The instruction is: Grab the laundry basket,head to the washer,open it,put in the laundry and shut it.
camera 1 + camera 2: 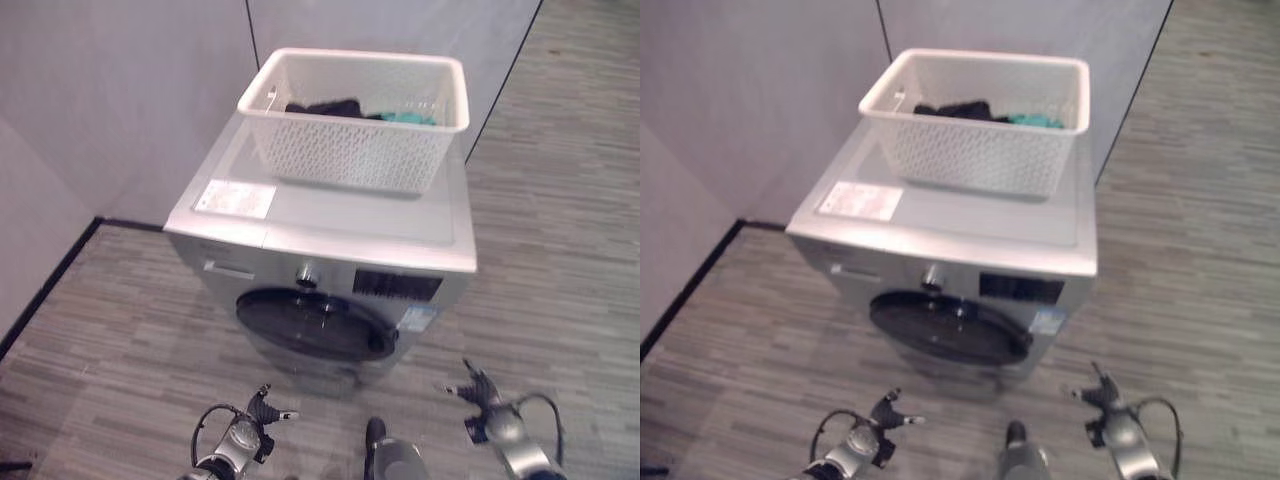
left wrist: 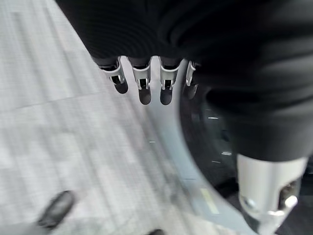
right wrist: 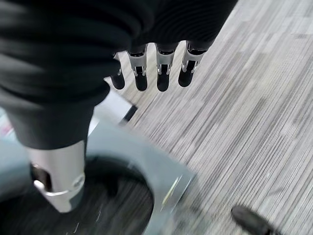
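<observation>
At lower left of the frame the left hand (image 1: 262,408) hangs low before the washer (image 1: 320,270), its fingers (image 2: 144,88) relaxed and straight, holding nothing. The washer's round dark door (image 1: 315,325) is closed, facing the lower edge. On its top, in the upper centre, sits the white laundry basket (image 1: 355,150), long axis running left to right, dark and teal laundry (image 1: 405,117) inside. At lower right the right hand (image 1: 478,390) hangs with fingers (image 3: 164,73) loosely extended, empty.
</observation>
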Robot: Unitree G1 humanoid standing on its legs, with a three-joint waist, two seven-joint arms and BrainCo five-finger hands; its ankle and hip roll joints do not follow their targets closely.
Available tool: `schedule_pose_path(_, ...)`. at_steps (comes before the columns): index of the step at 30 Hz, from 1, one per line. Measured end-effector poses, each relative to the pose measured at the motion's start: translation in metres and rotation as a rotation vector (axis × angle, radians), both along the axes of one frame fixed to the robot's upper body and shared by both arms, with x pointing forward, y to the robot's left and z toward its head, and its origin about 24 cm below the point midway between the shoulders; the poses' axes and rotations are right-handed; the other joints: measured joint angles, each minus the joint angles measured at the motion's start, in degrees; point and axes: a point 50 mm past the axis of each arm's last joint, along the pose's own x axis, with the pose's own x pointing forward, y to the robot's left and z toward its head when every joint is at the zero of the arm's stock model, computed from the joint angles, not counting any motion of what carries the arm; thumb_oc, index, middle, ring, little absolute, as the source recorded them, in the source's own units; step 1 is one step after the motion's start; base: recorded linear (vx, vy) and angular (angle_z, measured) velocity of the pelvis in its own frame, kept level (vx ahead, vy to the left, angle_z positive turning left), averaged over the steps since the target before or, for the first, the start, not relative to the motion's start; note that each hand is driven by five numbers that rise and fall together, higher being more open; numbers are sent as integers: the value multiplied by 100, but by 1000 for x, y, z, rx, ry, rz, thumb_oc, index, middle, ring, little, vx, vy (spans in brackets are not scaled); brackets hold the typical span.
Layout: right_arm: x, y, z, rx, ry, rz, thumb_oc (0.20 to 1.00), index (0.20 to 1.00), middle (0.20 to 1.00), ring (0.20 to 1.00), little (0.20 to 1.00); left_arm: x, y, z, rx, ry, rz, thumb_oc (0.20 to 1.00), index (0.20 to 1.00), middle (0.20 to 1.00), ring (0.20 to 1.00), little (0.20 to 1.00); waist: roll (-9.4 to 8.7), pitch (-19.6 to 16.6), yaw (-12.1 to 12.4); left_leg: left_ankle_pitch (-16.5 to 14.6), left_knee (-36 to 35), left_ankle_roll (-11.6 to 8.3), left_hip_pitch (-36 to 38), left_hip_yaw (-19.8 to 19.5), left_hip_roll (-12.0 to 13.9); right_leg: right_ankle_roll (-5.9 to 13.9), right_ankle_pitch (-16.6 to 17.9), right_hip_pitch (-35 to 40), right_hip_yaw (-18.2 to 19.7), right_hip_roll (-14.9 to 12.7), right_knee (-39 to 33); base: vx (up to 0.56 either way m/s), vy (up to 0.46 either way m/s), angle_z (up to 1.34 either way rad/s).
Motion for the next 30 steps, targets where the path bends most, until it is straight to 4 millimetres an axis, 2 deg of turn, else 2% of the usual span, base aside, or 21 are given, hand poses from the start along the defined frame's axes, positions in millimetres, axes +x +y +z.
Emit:
schedule_pose_path(1, 2, 6, 1, 9, -11, 17, 1000, 1000, 1000, 1000, 1000, -6, 6, -2, 20, 14, -6, 1000, 1000, 1000, 1000, 1000, -13, 2, 49, 89, 12, 108, -19, 45, -58, 156, 182, 15, 25, -107, -138, -201, 92, -16)
schedule_pose_path(2, 4, 11, 3, 12, -26, 37, 1000, 1000, 1000, 1000, 1000, -11, 12, -3, 39, 27, -12, 1000, 1000, 1000, 1000, 1000, 0, 34, 76, 105, 0, 150, -2, 95, -82, 268, 224, -26, 136, -168, -133, -77, 18, -13)
schedule_pose_path(4, 5, 18, 2, 28, -32, 55, 1000, 1000, 1000, 1000, 1000, -19, 22, -5, 66, 50, -5, 1000, 1000, 1000, 1000, 1000, 68, 49, 165, 150, -49, 205, -3, 127, -74, 366, 289, -115, 340, -204, -181, -212, 42, -10)
schedule_pose_path(5, 7, 19, 3, 31, -39, 58, 1000, 1000, 1000, 1000, 1000, -23, 24, -6, 67, 57, 9, 1000, 1000, 1000, 1000, 1000, 94, 81, 234, 202, -57, 264, -42, 118, -72, 391, 200, -142, 563, -164, 143, -209, -15, 8)
schedule_pose_path(6, 6, 18, 4, 29, -42, 58, 1000, 1000, 1000, 1000, 1000, -21, 24, -5, 65, 49, 11, 1000, 1000, 1000, 1000, 1000, 121, 107, 271, 215, -65, 246, -13, 96, -23, 398, 104, -293, 1009, -72, 696, -104, -80, 30)
schedule_pose_path(7, 6, 19, 4, 30, -44, 61, 1000, 1000, 1000, 1000, 1000, -21, 24, -5, 56, 41, 23, 1000, 1000, 1000, 1000, 1000, 165, 88, 322, 248, -63, 195, -71, -34, 56, 423, -146, -156, 1111, 40, 1033, -99, -112, 27)
schedule_pose_path(8, 6, 20, 5, 32, -53, 65, 1000, 1000, 1000, 1000, 1000, -23, 24, -5, 57, 45, 24, 1000, 1000, 1000, 1000, 1000, 132, 65, 375, 231, -72, 225, -84, -40, 99, 387, -208, -54, 1082, 61, 992, -63, -119, 27)
schedule_pose_path(10, 12, 23, 11, 28, -82, 88, 1000, 1000, 1000, 1000, 1000, -27, 25, -7, 56, 56, 37, 1000, 1000, 1000, 1000, 1000, 98, 38, 593, 323, -125, 95, -108, 0, 179, 383, -330, 255, 749, 0, 623, -22, -108, -7)
schedule_pose_path(11, 19, 29, 17, 36, -118, 108, 1000, 1000, 1000, 1000, 1000, -29, 30, -7, 66, 59, 38, 1000, 1000, 1000, 1000, 1000, -20, -5, 766, 353, -158, -21, -157, -25, 217, 392, -234, 612, 606, -49, 3, 16, -143, -19)
schedule_pose_path(12, 23, 30, 19, 33, -130, 121, 1000, 1000, 1000, 1000, 1000, -31, 29, -8, 62, 65, 49, 1000, 1000, 1000, 1000, 1000, 30, -8, 795, 366, -173, -110, -154, -17, 306, 386, -153, 747, 617, 79, -306, 16, -144, -23)
schedule_pose_path(13, 28, 33, 25, 33, -161, 144, 1000, 1000, 1000, 1000, 1000, -37, 29, -9, 48, 73, 76, 1000, 1000, 1000, 1000, 1000, 106, -76, 819, 394, -203, -103, -171, -28, 458, 251, 91, 953, 620, 314, -755, 22, -119, -22)
schedule_pose_path(15, 33, 35, 31, 23, -184, 176, 1000, 1000, 1000, 1000, 1000, -43, 27, -11, 37, 80, 87, 1000, 1000, 1000, 1000, 1000, 143, -105, 837, 475, -222, -222, -111, -48, 681, 100, 311, 1204, 604, 567, -1197, 29, -111, -22)
schedule_pose_path(18, 32, 29, 33, -23, -170, 207, 1000, 1000, 1000, 1000, 1000, -39, 25, -9, 27, 57, 80, 1000, 1000, 1000, 1000, 1000, 133, -237, 820, 543, -237, -331, -120, -172, 807, 18, 325, 1227, 577, 738, -1279, 25, -73, -5)
schedule_pose_path(21, 32, 31, 33, -33, -168, 234, 1000, 1000, 1000, 1000, 1000, -36, 24, -8, 21, 49, 77, 1000, 1000, 1000, 1000, 1000, 90, -273, 790, 546, -244, -378, -150, -216, 876, -8, 306, 1237, 475, 794, -1324, 1, -46, 14)
schedule_pose_path(24, 30, 45, 26, 38, -161, 224, 1000, 1000, 1000, 1000, 1000, -32, 19, -8, -11, 43, 105, 1000, 1000, 1000, 1000, 1000, 32, -328, 821, 533, -244, -454, -247, -376, 901, -23, 293, 1214, 401, 816, -1332, -2, -30, 20)
schedule_pose_path(27, 25, 60, 18, 79, -130, 266, 1000, 1000, 1000, 1000, 1000, -33, 11, -9, -27, 46, 91, 1000, 1000, 1000, 1000, 1000, 97, -397, 853, 501, -246, -507, -319, -494, 876, 7, 282, 1204, 323, 758, -1332, -2, -24, 15)
schedule_pose_path(30, 19, 64, 7, 118, -85, 231, 1000, 1000, 1000, 1000, 1000, -33, 7, -8, -41, 41, 85, 1000, 1000, 1000, 1000, 1000, 154, -428, 903, 495, -246, -496, -370, -520, 831, 16, 281, 1199, 316, 712, -1332, 0, -23, 7)
